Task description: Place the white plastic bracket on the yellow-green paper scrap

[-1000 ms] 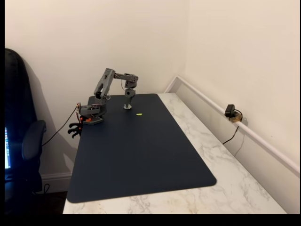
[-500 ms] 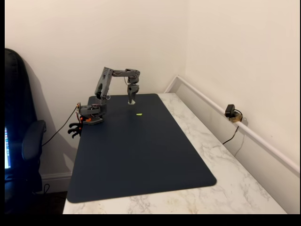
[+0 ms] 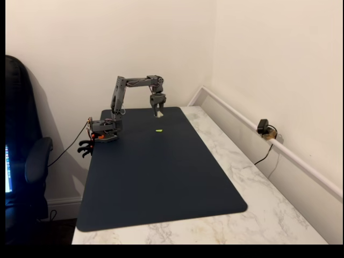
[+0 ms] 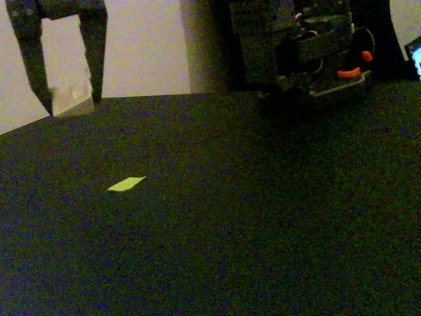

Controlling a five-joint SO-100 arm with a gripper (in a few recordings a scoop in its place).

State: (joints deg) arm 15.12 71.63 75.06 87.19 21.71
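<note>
One yellow-green paper scrap (image 4: 126,184) lies flat on the mat (image 3: 161,177); the gripper (image 4: 71,100) hangs above (jaws parted, holding the white plastic bracket).

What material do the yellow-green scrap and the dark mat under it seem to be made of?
The yellow-green paper scrap looks like thin paper: it lies quite flat, with sharp cut edges and a matte, bright colour. The dark mat looks like soft rubber or synthetic leather, matte navy, with rounded corners; which one cannot be told.

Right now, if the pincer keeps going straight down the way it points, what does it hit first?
The pincer would probably meet bare dark mat near its far edge; the yellow-green paper scrap lies off that line, nearer both cameras. Depth is unclear.
</note>
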